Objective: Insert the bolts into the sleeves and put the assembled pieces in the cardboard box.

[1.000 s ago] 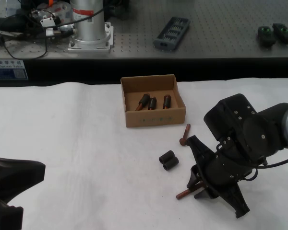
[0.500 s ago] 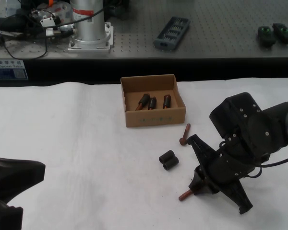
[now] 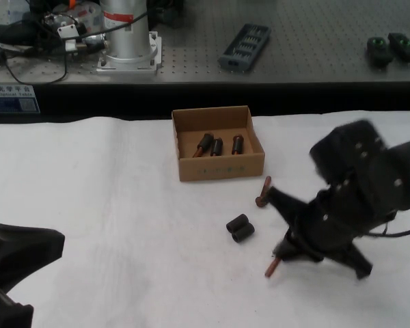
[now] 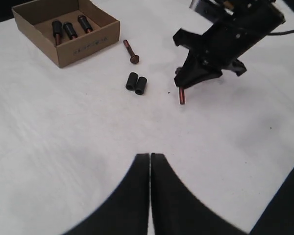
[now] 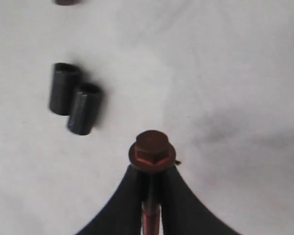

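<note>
Bolt (image 5: pixel 149 149) first: your right gripper (image 5: pixel 149 169) is clamped on its shank just behind the hex head. In the right wrist view the shank shows between the fingers. From the high view its free end points down towards the white cloth (image 3: pixel 109 205), but you cannot tell whether it touches.

Your left gripper (image 4: pixel 150 161) has its fingers pressed together on nothing, well apart from the parts.

In the high view the two sleeves (image 3: pixel 240 227) lie side by side and touching at about 10 o'clock from the right gripper. A loose bolt (image 3: pixel 263 192) lies at 1 o'clock from them, cut off at the edge in the right wrist view. The cardboard box (image 3: pixel 219 167) sits near 11 o'clock from the sleeves, with three assembled pieces (image 3: pixel 217 145) inside.

Far off at 12 o'clock, a grey bench (image 3: pixel 314 41) carries a metal column (image 3: pixel 126 31) and a dark tray (image 3: pixel 243 46).
</note>
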You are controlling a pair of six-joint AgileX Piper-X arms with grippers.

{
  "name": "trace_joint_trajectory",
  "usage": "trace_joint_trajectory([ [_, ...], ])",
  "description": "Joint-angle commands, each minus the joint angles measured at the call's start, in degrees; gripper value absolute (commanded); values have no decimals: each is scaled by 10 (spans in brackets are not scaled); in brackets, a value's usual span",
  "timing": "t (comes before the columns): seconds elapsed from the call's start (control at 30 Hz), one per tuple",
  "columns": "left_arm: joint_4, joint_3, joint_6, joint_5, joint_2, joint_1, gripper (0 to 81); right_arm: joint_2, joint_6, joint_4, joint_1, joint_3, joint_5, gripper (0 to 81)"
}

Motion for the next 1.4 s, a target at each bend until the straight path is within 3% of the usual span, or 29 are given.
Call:
trace_joint_trajectory([
  [0.0,-7,1,2,-4,31,-2,6,-56,-84,8,-3,-3,-1,29],
  [0.2,-21,1,2,37,136,-2,4,-161,-191,69,-3,-3,1,29],
  [0.5,-133,-24,-32,43,302,-4,318,-310,-305,191,-4,-3,29,29],
  [0.67,-148,-90,-32,42,387,-29,321,-361,-342,240,-4,-3,29,29],
  [0.93,-154,-227,40,2,554,-110,321,-392,-358,247,-4,-2,29,29],
  [1.37,-111,-360,170,-47,721,-164,321,-392,-392,247,-14,-2,29,29],
])
